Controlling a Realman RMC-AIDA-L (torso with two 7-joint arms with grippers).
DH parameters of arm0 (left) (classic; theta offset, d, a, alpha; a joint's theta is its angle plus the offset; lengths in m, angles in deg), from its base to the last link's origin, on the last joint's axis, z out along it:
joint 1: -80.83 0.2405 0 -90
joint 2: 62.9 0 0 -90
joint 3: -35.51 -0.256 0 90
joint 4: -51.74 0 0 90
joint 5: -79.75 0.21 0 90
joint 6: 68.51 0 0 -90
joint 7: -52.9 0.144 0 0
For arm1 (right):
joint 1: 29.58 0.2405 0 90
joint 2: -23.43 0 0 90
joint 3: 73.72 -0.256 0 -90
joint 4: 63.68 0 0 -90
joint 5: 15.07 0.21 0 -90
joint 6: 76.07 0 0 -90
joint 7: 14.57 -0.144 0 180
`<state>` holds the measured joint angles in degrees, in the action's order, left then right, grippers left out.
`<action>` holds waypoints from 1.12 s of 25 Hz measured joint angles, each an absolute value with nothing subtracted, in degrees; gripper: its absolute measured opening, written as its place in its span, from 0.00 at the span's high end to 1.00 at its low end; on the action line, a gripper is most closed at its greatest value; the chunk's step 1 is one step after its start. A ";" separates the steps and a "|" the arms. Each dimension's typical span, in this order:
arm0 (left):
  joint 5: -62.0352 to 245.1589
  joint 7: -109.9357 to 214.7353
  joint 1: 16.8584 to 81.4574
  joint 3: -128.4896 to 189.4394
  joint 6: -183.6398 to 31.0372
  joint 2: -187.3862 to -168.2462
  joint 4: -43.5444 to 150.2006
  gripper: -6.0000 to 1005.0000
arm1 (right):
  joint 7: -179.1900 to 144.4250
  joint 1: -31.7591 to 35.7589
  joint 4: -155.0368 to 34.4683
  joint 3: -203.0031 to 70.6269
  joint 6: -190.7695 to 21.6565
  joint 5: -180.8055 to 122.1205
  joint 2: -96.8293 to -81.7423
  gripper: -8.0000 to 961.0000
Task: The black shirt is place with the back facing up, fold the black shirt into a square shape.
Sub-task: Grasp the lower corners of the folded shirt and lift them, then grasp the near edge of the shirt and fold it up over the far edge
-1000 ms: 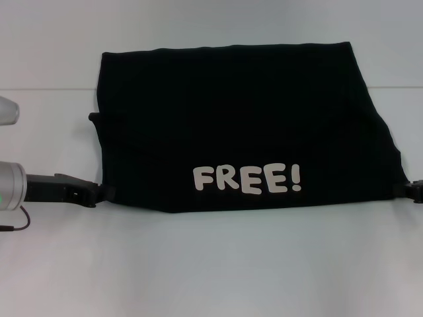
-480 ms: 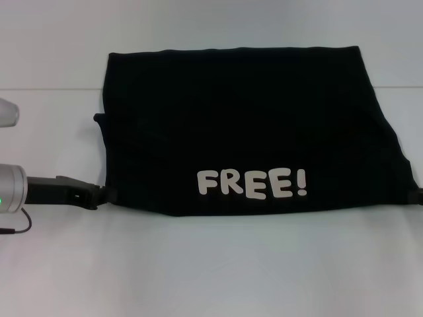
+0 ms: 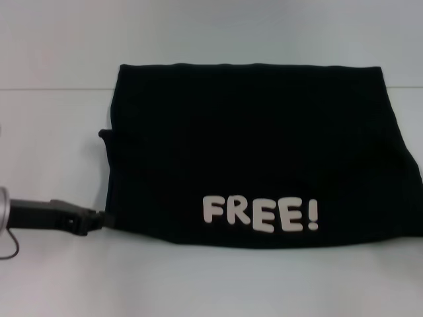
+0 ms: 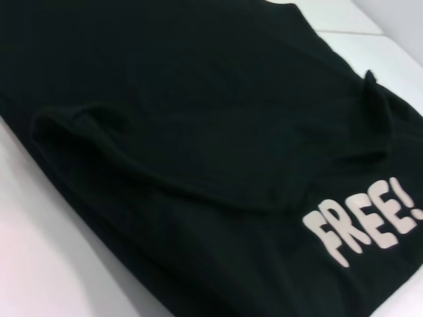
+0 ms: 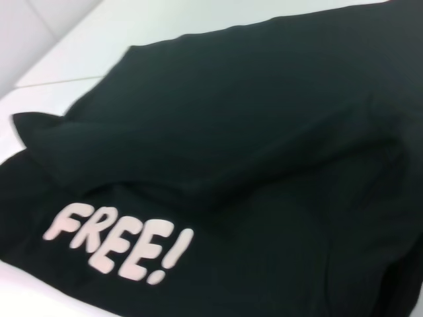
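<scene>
The black shirt (image 3: 251, 145) lies folded into a wide band on the white table (image 3: 198, 284), and its cream "FREE!" lettering (image 3: 261, 212) faces up near the front edge. My left gripper (image 3: 104, 221) reaches in from the left and meets the shirt's near left corner, closed on the fabric there. A small sleeve tip (image 3: 104, 134) sticks out on the left side. The left wrist view shows the shirt (image 4: 198, 132) with a raised fold across it. The right wrist view shows the shirt (image 5: 251, 132) layered above the lettering. My right gripper is out of view.
A seam in the table top runs under the shirt. A thin cable (image 3: 8, 247) hangs by the left arm. The shirt's right side reaches the picture's right border.
The shirt has slid toward me and a little to the right, with the left gripper moving along at its corner. The right gripper, earlier at the right border, has left the head view.
</scene>
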<state>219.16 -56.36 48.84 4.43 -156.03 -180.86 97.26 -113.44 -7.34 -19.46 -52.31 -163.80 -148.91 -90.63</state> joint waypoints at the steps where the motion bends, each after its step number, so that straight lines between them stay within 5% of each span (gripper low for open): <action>1: 219.35 -56.34 49.27 4.83 -157.61 -180.82 97.68 0.99 | -112.82 -8.06 -18.97 -52.74 -165.09 -148.87 -90.82 0.94; 10: 223.49 -53.62 53.04 6.78 -171.15 -180.99 98.20 0.99 | -108.01 -14.72 -16.99 -57.39 -172.75 -149.11 -91.44 0.94; 18: 224.42 -50.53 55.63 6.77 -179.80 -181.89 97.82 0.99 | -104.30 -20.10 -16.83 -62.04 -177.85 -149.33 -90.55 0.94; 28: 224.93 -50.01 54.50 10.70 -179.15 -181.57 96.19 0.99 | -102.33 -20.51 -16.83 -63.57 -180.42 -149.65 -90.01 0.94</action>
